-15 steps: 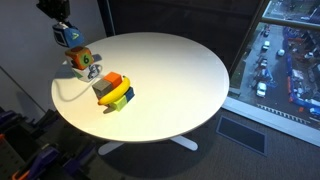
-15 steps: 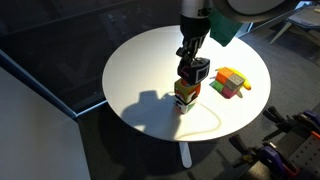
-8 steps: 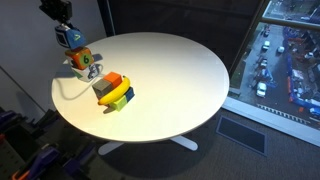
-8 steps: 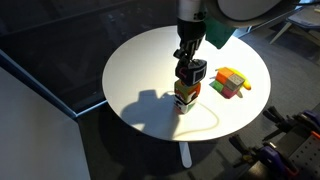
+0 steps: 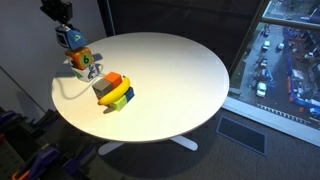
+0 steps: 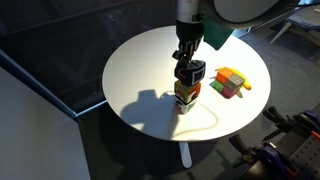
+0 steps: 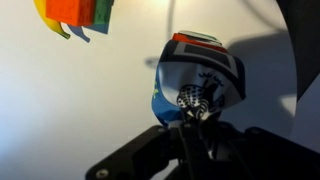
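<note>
1. An upper-storey office or lab room is being shown.
2. A street with parked cars (image 5: 266,58) is being seen far below through a tall window (image 5: 292,25).
3. A round white pedestal table (image 5: 180,70) is being used as the work surface, with dark carpet (image 5: 235,160) being seen beyond its edge.

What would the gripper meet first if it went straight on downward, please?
The colourful object directly beneath the gripper, standing on the table. The gripper looks at or very near its top, though depth is unclear.

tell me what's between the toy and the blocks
Nothing; only bare table between toy and blocks, seen in an exterior view.
</note>
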